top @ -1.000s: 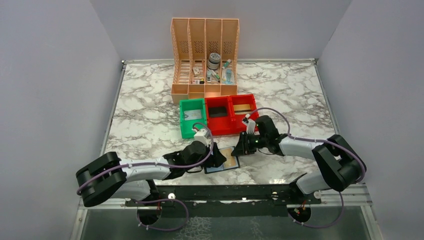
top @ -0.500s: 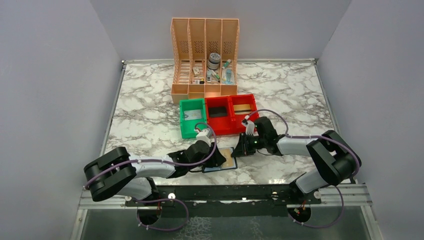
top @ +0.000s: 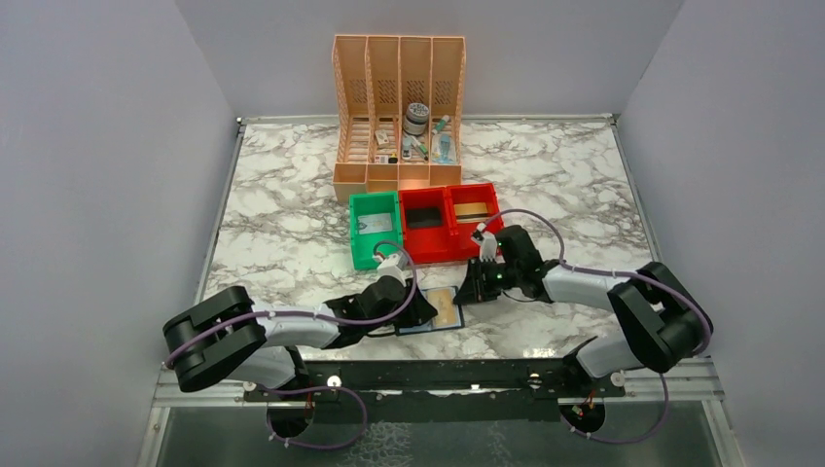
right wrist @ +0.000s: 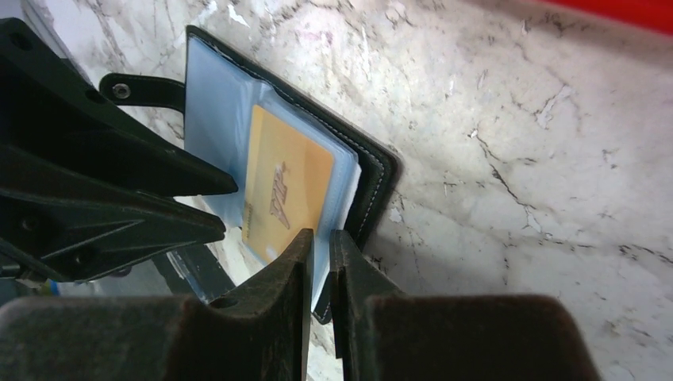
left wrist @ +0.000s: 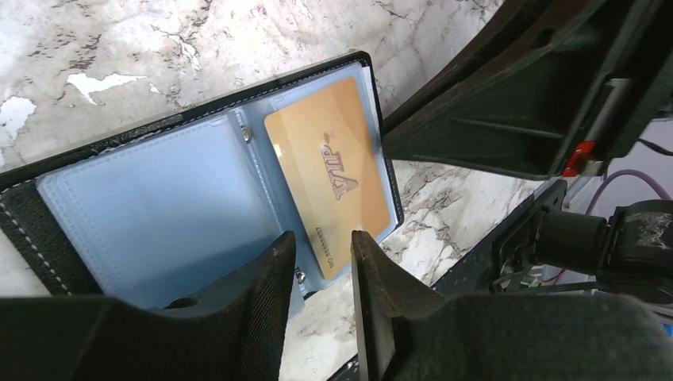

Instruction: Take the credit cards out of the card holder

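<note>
The black card holder (top: 428, 329) lies open on the marble near the front edge, pale blue sleeves up (left wrist: 159, 206). A tan credit card (left wrist: 333, 167) sits in its right-hand sleeve and also shows in the right wrist view (right wrist: 286, 190). My left gripper (left wrist: 321, 238) hovers at the holder's near edge with a narrow gap between its fingers; the card's end lies under that gap. My right gripper (right wrist: 321, 235) comes in from the right (top: 465, 292), and its fingers are pinched on the pale blue sleeve edge beside the card. The holder's black rim (right wrist: 377, 178) lies just right of them.
A green bin (top: 375, 229) and two red bins (top: 426, 224) stand just behind the holder, each with a flat card inside. A peach file organiser (top: 399, 107) with small items stands at the back. The black rail (top: 438, 375) runs along the front edge.
The left arm's elbow has swung to the right while its gripper stays at the holder. The right gripper has stayed almost in place at the holder's right side.
</note>
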Robot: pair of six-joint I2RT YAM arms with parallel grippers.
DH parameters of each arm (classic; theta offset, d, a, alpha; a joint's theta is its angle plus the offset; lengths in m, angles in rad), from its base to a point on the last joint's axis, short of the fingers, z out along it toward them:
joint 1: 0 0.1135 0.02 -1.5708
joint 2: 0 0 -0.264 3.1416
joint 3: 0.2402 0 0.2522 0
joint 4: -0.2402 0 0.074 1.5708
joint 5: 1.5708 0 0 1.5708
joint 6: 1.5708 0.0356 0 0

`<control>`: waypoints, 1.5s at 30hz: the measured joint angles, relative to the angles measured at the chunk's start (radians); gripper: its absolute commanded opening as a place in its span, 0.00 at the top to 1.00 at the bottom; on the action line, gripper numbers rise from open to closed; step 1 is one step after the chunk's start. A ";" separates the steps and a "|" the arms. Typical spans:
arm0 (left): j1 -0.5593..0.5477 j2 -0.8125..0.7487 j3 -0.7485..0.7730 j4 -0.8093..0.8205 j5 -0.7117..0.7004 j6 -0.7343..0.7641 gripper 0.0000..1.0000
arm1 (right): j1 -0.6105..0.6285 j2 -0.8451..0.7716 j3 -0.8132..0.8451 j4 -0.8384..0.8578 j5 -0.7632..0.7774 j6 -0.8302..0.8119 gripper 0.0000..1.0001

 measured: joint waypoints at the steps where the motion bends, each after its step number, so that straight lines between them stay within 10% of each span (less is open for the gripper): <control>1: 0.000 -0.005 -0.004 0.000 -0.001 0.001 0.64 | 0.000 -0.016 0.009 -0.028 0.015 -0.019 0.85; 24: 0.000 -0.034 -0.024 0.005 -0.058 -0.010 0.64 | 0.023 0.058 0.051 -0.016 -0.069 -0.009 0.83; 45: -0.002 0.032 -0.083 0.136 -0.153 -0.072 0.84 | 0.023 0.098 0.013 0.115 -0.103 0.087 0.83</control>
